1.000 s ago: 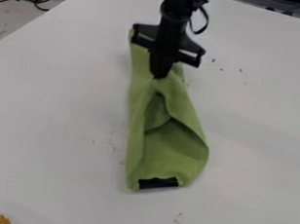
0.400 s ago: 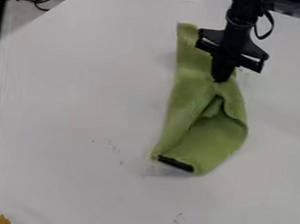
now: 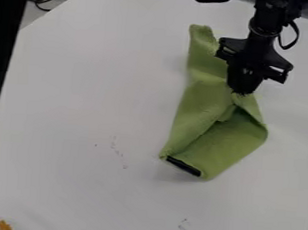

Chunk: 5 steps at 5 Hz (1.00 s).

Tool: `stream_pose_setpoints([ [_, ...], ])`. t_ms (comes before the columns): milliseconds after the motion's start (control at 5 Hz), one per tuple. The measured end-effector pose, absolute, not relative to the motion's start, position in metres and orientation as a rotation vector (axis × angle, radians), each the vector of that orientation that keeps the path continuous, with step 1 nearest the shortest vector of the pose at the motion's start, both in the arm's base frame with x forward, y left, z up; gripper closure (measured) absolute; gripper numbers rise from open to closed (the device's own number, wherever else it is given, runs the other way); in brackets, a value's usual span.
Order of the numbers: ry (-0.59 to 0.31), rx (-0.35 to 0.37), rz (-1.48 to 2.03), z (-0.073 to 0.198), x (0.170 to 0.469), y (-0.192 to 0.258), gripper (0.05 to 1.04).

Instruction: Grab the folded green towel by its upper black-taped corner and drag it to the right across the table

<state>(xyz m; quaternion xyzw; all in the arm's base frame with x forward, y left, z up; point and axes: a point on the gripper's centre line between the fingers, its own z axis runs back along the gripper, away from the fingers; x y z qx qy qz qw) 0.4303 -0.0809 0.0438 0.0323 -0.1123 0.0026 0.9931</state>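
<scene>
Green creased cloth [image 3: 204, 103] bunches softly beneath the black gripper [image 3: 242, 90].

So the pincer [image 3: 242, 92] is right at the green cloth [image 3: 215, 142], touching its upper right part. Cloth's lying folded on the white counter [image 3: 84, 106], with a black strip [image 3: 183, 166] along its near edge.

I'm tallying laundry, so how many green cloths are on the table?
1. The green cloth lies folded and rumpled on the white table, under the gripper; its folds could hide another.
</scene>
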Motion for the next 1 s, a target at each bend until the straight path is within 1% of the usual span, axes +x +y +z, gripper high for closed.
stream_pose_setpoints([
  [200,-0.210,0.005,-0.016,0.043,0.424,-0.105,0.228],
  [400,-0.236,-0.092,-0.066,0.054,0.426,-0.139,0.072],
  [600,-0.229,-0.196,-0.120,0.051,0.429,-0.176,0.075],
  [800,-0.220,-0.180,-0.196,0.049,0.431,-0.191,0.081],
  [1000,-0.220,0.022,-0.326,0.057,0.434,-0.171,0.082],
])
